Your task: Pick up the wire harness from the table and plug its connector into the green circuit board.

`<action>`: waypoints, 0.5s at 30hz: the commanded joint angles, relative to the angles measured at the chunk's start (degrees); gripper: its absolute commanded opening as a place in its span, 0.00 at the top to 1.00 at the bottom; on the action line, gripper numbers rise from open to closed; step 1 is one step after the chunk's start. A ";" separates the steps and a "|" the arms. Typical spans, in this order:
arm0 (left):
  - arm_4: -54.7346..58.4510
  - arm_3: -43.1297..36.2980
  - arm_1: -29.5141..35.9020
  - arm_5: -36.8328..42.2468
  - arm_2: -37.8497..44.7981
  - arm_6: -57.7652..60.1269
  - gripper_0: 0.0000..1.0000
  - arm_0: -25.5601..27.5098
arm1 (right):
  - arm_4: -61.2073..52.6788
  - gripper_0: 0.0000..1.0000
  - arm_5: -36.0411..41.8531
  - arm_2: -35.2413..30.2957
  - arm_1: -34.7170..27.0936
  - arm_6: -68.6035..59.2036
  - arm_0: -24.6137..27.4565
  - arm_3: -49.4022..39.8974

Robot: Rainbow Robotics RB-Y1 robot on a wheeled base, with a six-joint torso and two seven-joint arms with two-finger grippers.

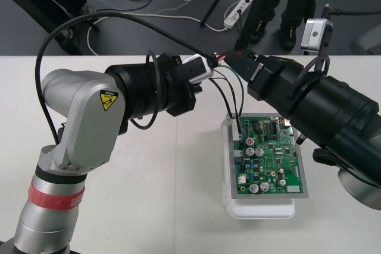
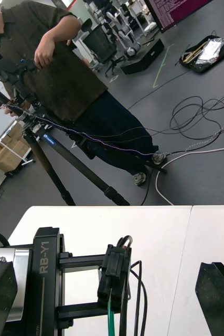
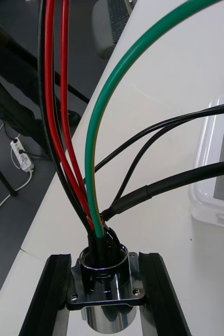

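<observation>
The left gripper (image 1: 203,68) is over the table (image 1: 149,206), just short of its far edge. Its fingers (image 3: 46,299) are clenched on the flanged socket (image 3: 104,302) of the harness (image 3: 50,79), one on each side. Red, black and green wires (image 3: 92,157) rise out of the socket and fan away. The socket's lower part shows below the flange, between the fingers.

The right gripper (image 1: 238,59) meets it nose to nose, just beside the red wires. Its own arm hides the tips from above. From its wrist, one finger (image 2: 216,294) stands out at the side, apart from the wires, so the jaws look released with nothing between them.

The black and green wires loop down to the far left corner of the board (image 1: 268,159), which lies flat on its base (image 1: 262,209). The plug there is too small to make out, and I cannot tell whether it is seated. The right arm covers the board's far right corner.
</observation>
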 commanded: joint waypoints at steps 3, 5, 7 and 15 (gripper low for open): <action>0.97 -2.43 1.07 3.17 -1.03 3.15 0.99 0.55 | -0.69 0.00 0.63 0.30 0.87 -1.10 -1.96 -0.04; 0.97 -2.43 1.07 3.26 -1.03 3.15 0.99 0.55 | -0.69 0.00 0.63 0.38 0.87 -1.19 -2.04 -0.04; 1.14 -2.52 1.07 3.17 -0.95 3.15 0.99 0.55 | -0.69 0.20 0.63 0.30 0.95 -1.27 -2.31 -0.04; 1.23 -2.52 1.07 3.17 -1.03 3.15 0.99 0.55 | -0.69 0.99 0.63 0.30 0.87 -1.27 -2.48 -0.04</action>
